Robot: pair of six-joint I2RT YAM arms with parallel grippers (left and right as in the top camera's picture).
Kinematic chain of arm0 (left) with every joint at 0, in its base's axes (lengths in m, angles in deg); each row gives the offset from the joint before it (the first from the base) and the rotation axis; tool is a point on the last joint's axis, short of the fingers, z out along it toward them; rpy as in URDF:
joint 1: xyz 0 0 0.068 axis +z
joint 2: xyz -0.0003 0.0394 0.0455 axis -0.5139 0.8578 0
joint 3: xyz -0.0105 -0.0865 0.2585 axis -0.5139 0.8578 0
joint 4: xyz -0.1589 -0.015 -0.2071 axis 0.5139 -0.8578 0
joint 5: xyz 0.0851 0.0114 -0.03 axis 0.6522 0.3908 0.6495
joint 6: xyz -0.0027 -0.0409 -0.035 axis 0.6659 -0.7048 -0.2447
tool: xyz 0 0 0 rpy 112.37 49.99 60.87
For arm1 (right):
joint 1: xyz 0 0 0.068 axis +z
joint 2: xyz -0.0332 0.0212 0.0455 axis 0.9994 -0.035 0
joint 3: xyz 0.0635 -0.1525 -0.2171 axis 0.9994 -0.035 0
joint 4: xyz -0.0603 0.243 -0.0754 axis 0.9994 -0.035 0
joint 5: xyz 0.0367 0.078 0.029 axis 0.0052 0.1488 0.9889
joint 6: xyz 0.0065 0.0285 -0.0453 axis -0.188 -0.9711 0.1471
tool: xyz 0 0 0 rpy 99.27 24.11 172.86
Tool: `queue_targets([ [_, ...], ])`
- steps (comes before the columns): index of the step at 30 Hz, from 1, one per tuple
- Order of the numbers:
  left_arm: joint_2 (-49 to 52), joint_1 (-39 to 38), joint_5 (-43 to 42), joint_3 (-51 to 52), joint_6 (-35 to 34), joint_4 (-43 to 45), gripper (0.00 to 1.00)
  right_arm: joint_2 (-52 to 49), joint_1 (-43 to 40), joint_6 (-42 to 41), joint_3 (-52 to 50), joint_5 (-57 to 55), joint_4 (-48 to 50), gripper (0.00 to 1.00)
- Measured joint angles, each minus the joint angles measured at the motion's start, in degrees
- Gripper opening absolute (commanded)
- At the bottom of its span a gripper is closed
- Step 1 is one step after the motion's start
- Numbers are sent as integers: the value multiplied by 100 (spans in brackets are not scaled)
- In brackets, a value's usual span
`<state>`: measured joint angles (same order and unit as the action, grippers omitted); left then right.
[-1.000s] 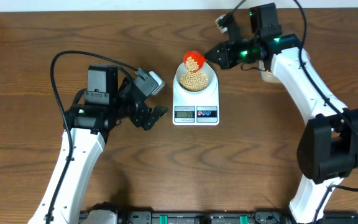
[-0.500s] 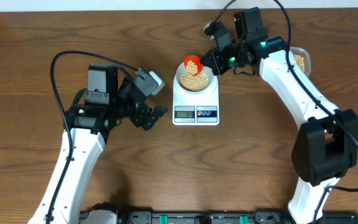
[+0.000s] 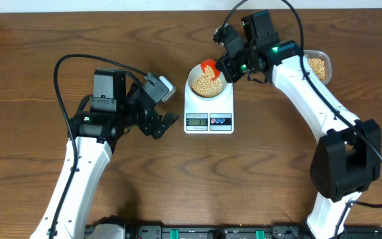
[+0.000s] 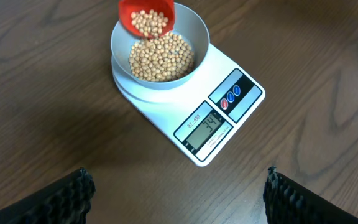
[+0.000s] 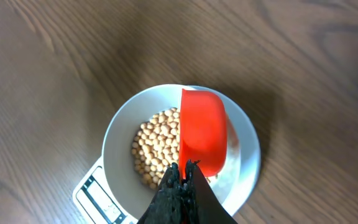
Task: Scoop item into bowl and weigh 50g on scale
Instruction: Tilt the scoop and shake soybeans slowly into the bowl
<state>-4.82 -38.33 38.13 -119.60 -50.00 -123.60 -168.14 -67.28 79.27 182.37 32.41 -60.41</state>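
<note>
Tan beans heaped in pale bowl on white scale, upper middle. Red scoop tipped above, clamped in right gripper, covering some beans. Left gripper fingers wide apart.

Crops the red scoop at the left wrist view's top edge; buries most of the scale under the bowl in the right wrist view — leaves its display unreadable overhead.
</note>
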Motion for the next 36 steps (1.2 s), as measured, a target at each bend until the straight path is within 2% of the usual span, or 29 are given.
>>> queue_targets([
  [36,0,0,0,0,-2,0,90,205,214,487,0,-540,-160,1],
])
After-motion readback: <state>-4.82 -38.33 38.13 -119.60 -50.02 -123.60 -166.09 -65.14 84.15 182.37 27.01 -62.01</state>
